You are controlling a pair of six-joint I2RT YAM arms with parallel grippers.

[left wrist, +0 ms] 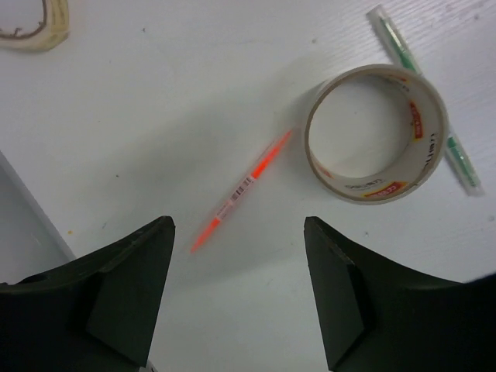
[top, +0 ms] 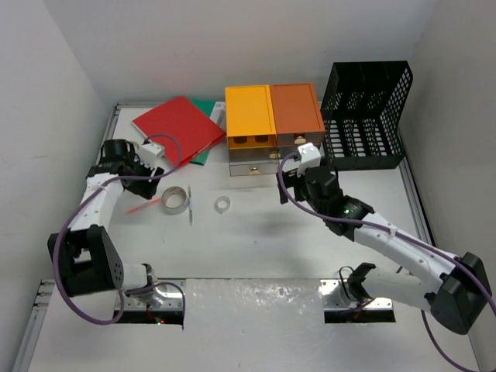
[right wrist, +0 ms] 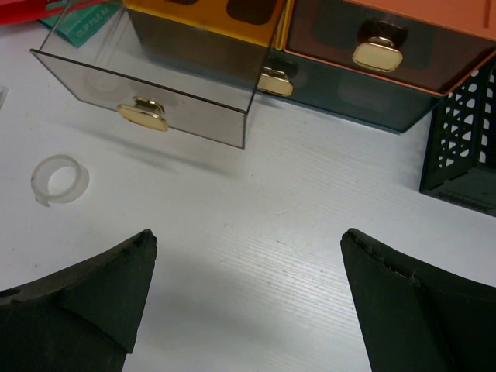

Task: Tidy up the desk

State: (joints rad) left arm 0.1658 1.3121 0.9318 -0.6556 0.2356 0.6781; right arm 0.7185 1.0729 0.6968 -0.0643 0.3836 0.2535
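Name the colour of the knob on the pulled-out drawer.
Shiny gold; the knob shows best in the right wrist view.

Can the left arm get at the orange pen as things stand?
Probably yes. The left gripper hangs open right above the orange pen, which lies bare on the desk; the tape roll sits beside one end, not across it.

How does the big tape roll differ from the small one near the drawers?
The big tape roll is wider, taller-walled, tan with red print; the small tape roll is thin, clear and plain. The big one lies against a green pen; the small one lies alone. Both lie flat on the desk, hole up.
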